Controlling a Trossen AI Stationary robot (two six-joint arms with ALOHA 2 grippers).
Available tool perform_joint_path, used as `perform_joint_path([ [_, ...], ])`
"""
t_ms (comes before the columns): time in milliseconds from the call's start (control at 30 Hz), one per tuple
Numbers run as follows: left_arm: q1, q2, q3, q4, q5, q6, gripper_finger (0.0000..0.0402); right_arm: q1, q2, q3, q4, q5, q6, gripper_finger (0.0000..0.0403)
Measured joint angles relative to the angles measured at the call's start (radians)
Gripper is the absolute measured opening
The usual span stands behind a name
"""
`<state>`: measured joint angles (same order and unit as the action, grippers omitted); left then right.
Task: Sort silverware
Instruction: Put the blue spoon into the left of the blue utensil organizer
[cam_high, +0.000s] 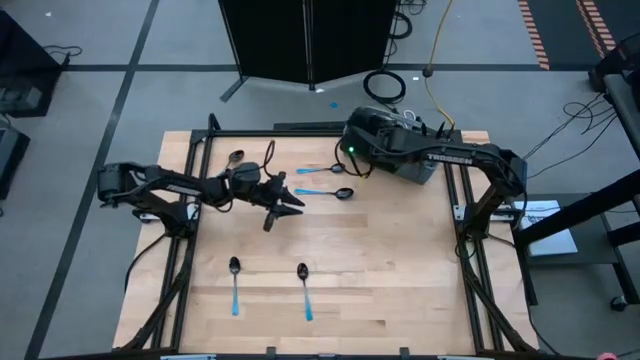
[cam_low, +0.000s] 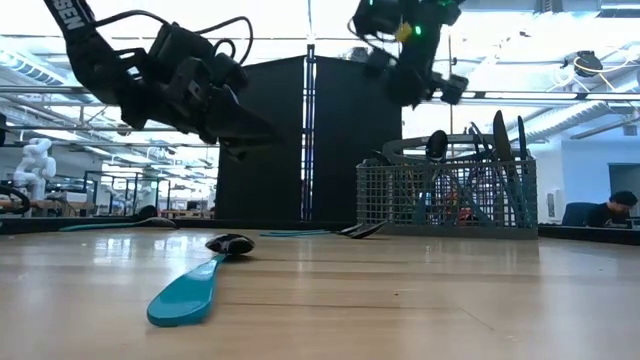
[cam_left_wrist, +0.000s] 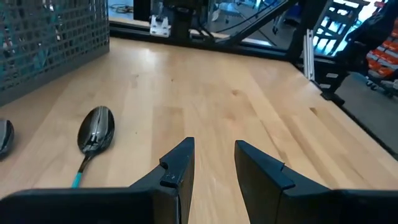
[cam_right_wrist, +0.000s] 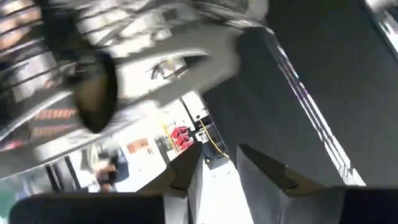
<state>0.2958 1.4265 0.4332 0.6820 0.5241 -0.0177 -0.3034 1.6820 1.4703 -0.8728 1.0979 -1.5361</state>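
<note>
Several light-blue-handled spoons lie flat on the wooden table: one at the far left, two at mid-table, and two near the front. My left gripper hovers open above the table, just nearer than the mid-table spoon, with nothing between its fingers. My right gripper is raised above the far side beside the grey wire-mesh basket. Its fingers are apart and hold nothing. More silverware stands upright in the basket.
The basket stands at the far right, partly under the right arm. A black metal frame runs along the table's edges. A dark panel rises behind the far edge. Bare wood lies between the two rows of spoons.
</note>
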Motion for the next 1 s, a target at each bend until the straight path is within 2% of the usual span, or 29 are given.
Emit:
perform_joint_path([
  [100,0.018,-0.061,0.0,-0.089,0.004,0.016,0.0111,0.008,-0.008,0.057,0.049,-0.01,0.053,0.0095],
  [167,0.032,-0.113,0.0,-0.163,0.002,0.039,0.0111,0.012,-0.009,0.094,0.092,-0.072,0.116,0.0095],
  [233,0.046,-0.167,0.0,-0.243,-0.004,0.058,0.0111,0.014,-0.009,0.13,0.113,-0.21,0.227,0.0095],
  [367,0.07,-0.278,0.0,-0.4,-0.031,0.082,0.0111,0.014,-0.009,0.148,0.226,-0.589,0.565,0.0095],
  [433,0.077,-0.342,0.0,-0.497,-0.083,0.086,0.0111,-0.001,0.014,0.148,0.306,-0.67,0.696,0.0093],
  [633,0.085,-0.578,0.0,-0.781,-0.288,0.076,0.0111,-0.072,0.15,0.152,0.404,-0.909,0.812,0.0087],
  [767,0.087,-0.667,0.0,-0.931,-0.474,-0.013,0.0111,-0.126,0.299,0.276,0.335,-1.082,0.927,0.0087],
  [867,0.131,-0.662,0.029,-1.097,-0.63,-0.141,0.0111,-0.187,0.406,0.43,0.204,-1.266,1.029,0.0087],
  [933,0.187,-0.638,0.078,-1.224,-0.684,-0.16,0.0111,-0.222,0.462,0.528,0.109,-1.376,1.073,0.0087],
  [1000,0.249,-0.605,0.117,-1.269,-0.686,-0.156,0.0111,-0.25,0.507,0.595,0.036,-1.434,1.093,0.0087],
])
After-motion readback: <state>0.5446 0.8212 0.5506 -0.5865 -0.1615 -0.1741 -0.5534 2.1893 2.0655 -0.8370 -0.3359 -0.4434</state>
